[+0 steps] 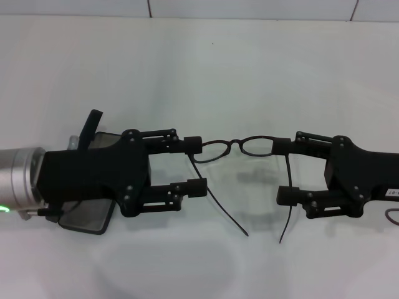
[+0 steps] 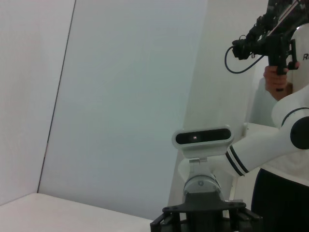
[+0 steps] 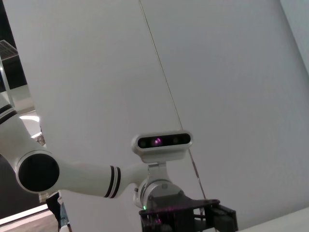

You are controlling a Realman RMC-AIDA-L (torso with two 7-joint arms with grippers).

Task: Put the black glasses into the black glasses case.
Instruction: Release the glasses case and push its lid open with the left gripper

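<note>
In the head view the black glasses (image 1: 237,147) stretch between my two grippers, lenses side by side and both temple arms unfolded, trailing toward the near edge. My left gripper (image 1: 196,166) has its fingers wide apart, and its far fingertip (image 1: 193,144) is well above the frame's left end. My right gripper (image 1: 283,170) is spread wider, its far fingertip (image 1: 280,147) well above the frame's right end. The black glasses case (image 1: 90,218) lies under the left gripper's body, mostly hidden, with only dark edges showing. Neither wrist view shows the glasses or the case.
A white table (image 1: 206,75) runs to a white wall behind. The left wrist view faces the right arm's wrist camera (image 2: 203,137), with a person holding a dark device (image 2: 270,38) behind it. In the right wrist view I see the left arm's wrist camera (image 3: 163,141).
</note>
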